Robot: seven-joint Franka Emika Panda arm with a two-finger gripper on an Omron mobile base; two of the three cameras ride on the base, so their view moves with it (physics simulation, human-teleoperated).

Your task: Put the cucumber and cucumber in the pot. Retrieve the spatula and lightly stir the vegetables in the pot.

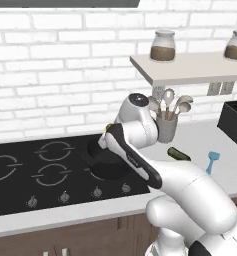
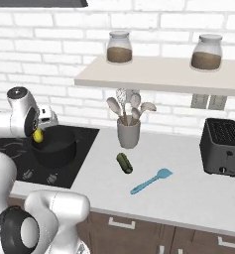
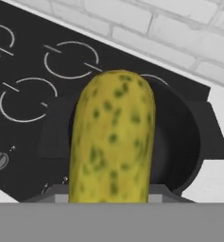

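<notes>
Gripper (image 2: 40,133): clamped on yellow-green cucumber (image 3: 112,142), poised over the black pot (image 2: 54,146) on the cooktop (image 1: 20,172); finger tips visible on both sides of the piece in the hand view. Pot interior partly masked by the arm. Darker cucumber (image 2: 124,162) lies on the counter (image 2: 188,193), near the blue spatula (image 2: 150,181). Utensil holder (image 2: 128,133) behind.

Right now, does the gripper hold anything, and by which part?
Yes: the gripper holds the yellow-green cucumber by one end; the rest sticks out over the black pot.
</notes>
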